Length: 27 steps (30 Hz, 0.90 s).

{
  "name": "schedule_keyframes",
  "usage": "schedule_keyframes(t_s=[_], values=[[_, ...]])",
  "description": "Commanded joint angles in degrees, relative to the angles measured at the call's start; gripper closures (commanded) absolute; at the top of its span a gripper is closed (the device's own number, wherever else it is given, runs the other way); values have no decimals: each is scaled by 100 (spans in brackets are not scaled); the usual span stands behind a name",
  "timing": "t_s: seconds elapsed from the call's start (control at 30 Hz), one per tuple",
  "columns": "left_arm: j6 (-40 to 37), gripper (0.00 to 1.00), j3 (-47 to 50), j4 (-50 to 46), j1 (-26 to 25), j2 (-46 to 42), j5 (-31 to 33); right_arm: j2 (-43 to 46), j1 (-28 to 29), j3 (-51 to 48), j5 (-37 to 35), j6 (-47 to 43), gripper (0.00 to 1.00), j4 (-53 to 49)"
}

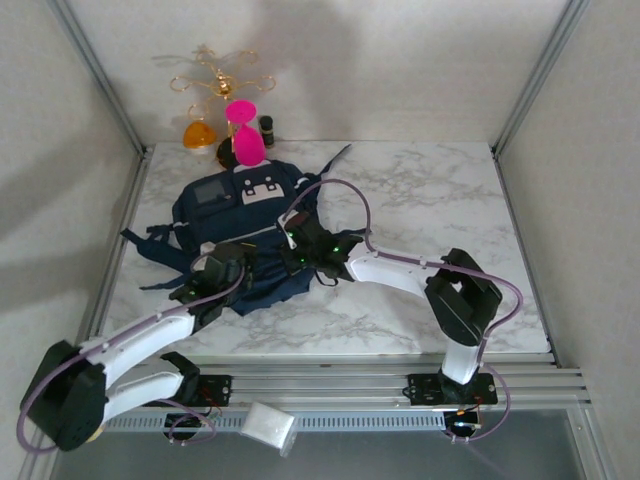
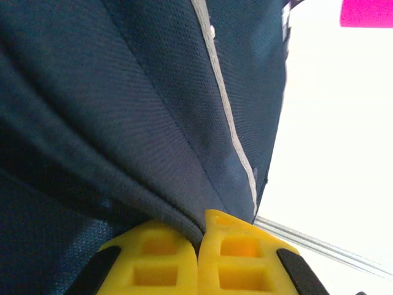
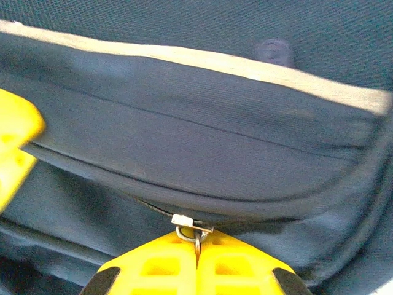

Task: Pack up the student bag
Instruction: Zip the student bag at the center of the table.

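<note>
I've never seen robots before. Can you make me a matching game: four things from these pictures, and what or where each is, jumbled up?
1. left hand
2. right hand
3. pink hourglass-shaped object
4. orange rounded object

A. shut on the small metal zipper pull
B. standing at the top end of the navy-blue fabric backpack
C. shut on a fold of the backpack's fabric
D. immediately left of the pink one

Pairs: 1-C, 2-A, 3-B, 4-D

Student bag point(image 1: 240, 235) on table point(image 1: 430, 200), ornaments point(image 1: 245, 145) behind
</note>
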<state>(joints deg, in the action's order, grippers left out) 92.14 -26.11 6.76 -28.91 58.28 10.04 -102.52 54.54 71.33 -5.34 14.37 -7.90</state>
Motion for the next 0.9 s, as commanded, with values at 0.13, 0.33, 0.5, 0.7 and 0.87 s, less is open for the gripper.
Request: schedule_keyframes(t_s=[0.13,0.33,0.5,0.7,0.87], values=[[-2087,100,430,-1156,1691,-1036,185,311,-589,-226,-304,-598,100,-512],[-3070,100,315,-1318,2567,-983,-645,194,-901,-127,24,-1009,100,-171],[-3471,100,182,-1471,2886,-796,-960,-21,-1076,128,-210,-1225,100,-124],[-3886,100,-114,-1511,3084,-549,-1258,-198,-1117,145,-440,-1943,100,211],[-4092,100,-312,-1590,3106,-435,-1501,-511,-1131,458,-679,-2312,100,473]])
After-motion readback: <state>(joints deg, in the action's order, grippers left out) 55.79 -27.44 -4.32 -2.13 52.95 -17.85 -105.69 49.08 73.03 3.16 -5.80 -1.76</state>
